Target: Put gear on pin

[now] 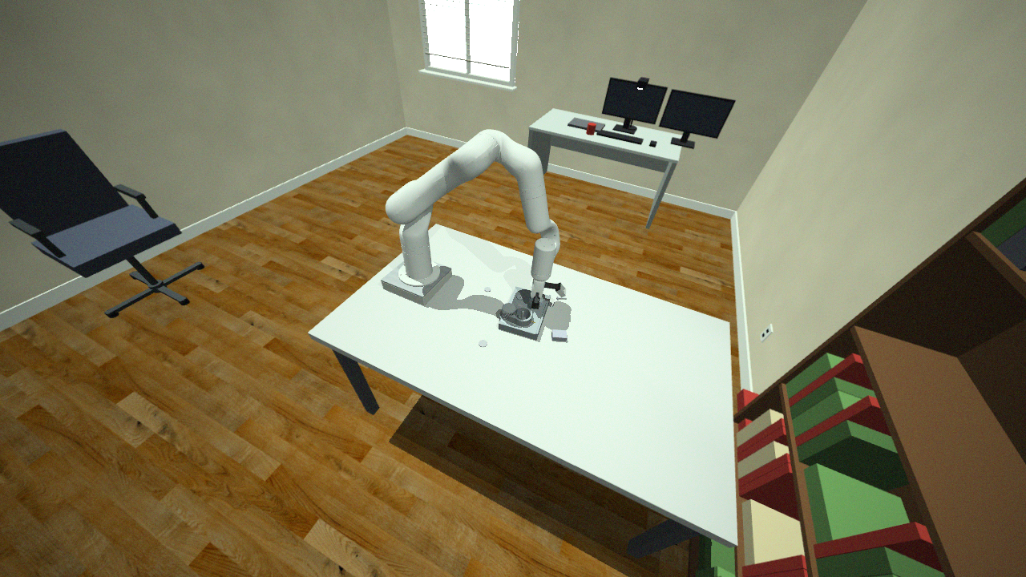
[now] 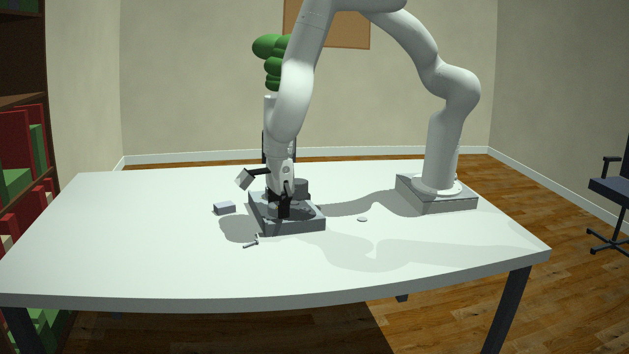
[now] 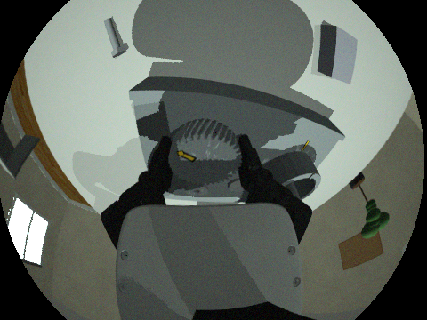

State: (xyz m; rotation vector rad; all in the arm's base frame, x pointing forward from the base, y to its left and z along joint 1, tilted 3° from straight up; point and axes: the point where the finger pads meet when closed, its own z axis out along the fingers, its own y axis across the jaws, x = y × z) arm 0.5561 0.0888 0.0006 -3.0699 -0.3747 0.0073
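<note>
In the wrist view my gripper is shut on the toothed grey gear, one black finger on each side of it. The gear's yellow arrow points left. The gear sits low over the grey timing case. To the right of the gear on the case stands the round collar with a yellow mark. The pin itself is not clear to see. In the exterior and top views my gripper reaches straight down onto the case and hides most of the gear.
A small grey block lies beside the case. A bolt lies on the table in front of it. A flat disc lies toward the arm's base.
</note>
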